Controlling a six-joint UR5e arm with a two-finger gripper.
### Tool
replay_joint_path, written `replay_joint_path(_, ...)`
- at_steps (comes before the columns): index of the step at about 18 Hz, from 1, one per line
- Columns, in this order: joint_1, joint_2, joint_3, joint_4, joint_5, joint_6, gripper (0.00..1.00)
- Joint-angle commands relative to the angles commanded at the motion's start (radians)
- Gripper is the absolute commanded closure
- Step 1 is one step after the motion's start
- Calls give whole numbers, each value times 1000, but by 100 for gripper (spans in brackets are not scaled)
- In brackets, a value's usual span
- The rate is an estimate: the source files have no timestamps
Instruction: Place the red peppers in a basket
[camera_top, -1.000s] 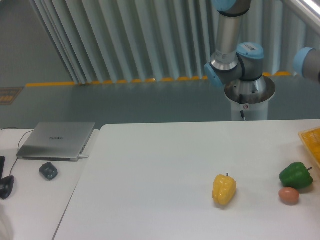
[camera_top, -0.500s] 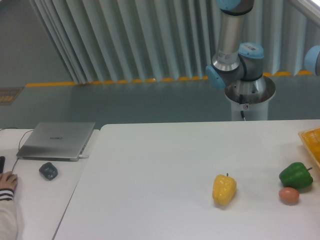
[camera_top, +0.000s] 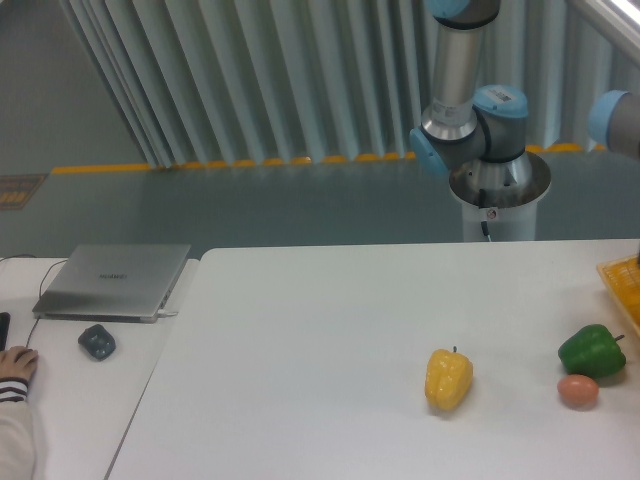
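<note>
Basket (camera_top: 622, 280): yellow-orange, only its corner visible at right edge.

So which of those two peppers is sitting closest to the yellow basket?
The green pepper, right beside the basket; the yellow pepper lies farther left.

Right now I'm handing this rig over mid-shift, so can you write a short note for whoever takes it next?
Pincer: out of frame; only the arm's base and grey-blue joints show behind the white table.
Red pepper: not visible anywhere in this view.
Yellow-orange plastic basket: only a corner shows at the table's right edge.
Also on the table: yellow bell pepper, green bell pepper, small brown egg-shaped item.
Done: cannot tell.
Left: find the red pepper, confirm whether it is in the basket.
</note>
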Motion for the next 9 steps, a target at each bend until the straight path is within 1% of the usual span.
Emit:
replay_joint_path(2,-45,12,0,-3,-2,-55,0)
replay_joint_path(3,-83,12,0,-3,0,-101,0)
replay_joint_path(9,-143,20,-44,-2,3,-213,0)
